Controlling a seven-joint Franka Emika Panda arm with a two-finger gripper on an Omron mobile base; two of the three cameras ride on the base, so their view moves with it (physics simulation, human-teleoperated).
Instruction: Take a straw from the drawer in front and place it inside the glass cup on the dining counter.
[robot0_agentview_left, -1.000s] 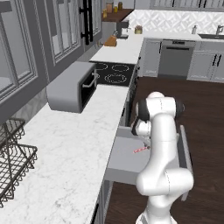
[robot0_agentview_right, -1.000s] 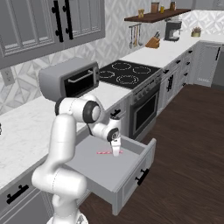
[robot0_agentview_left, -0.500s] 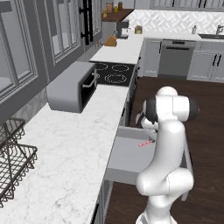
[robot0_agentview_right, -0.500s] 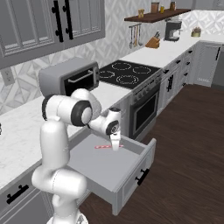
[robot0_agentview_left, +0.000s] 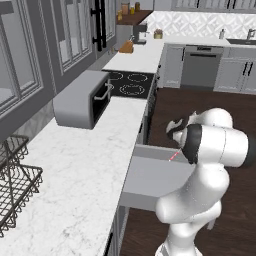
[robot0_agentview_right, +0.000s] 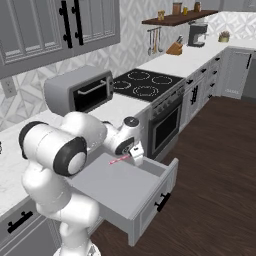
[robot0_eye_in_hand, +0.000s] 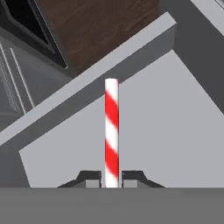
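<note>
Above the open drawer (robot0_agentview_right: 131, 192), we record the tool (robot0_eye_in_hand: 111, 181) closed on the straw (robot0_eye_in_hand: 111, 135), its two dark fingertips (robot0_eye_in_hand: 90, 178) pressed to either side of the lower end. Item: straw, red and white in spiral stripes, straight, rising from between the tips in the hand view; in the right base view it shows as a thin pink line (robot0_agentview_right: 119, 159) sticking out sideways from the tool (robot0_agentview_right: 134, 156), clear of the drawer floor. In the left base view we note the straw (robot0_agentview_left: 174, 156) over the far part of the drawer (robot0_agentview_left: 150, 177), beside the arm's dark joint. Item: drawer, wide, shallow, light grey, pulled out from under the marble surface (robot0_agentview_left: 85, 165), its panelled front carrying a dark handle (robot0_agentview_right: 162, 202). Item: grey toaster oven (robot0_agentview_right: 80, 90) on that surface, next to a black cooktop (robot0_agentview_right: 145, 83). Item: wire rack (robot0_agentview_left: 12, 180) at the near left. Item: dark wood floor (robot0_agentview_right: 220, 170) beyond the drawer
</note>
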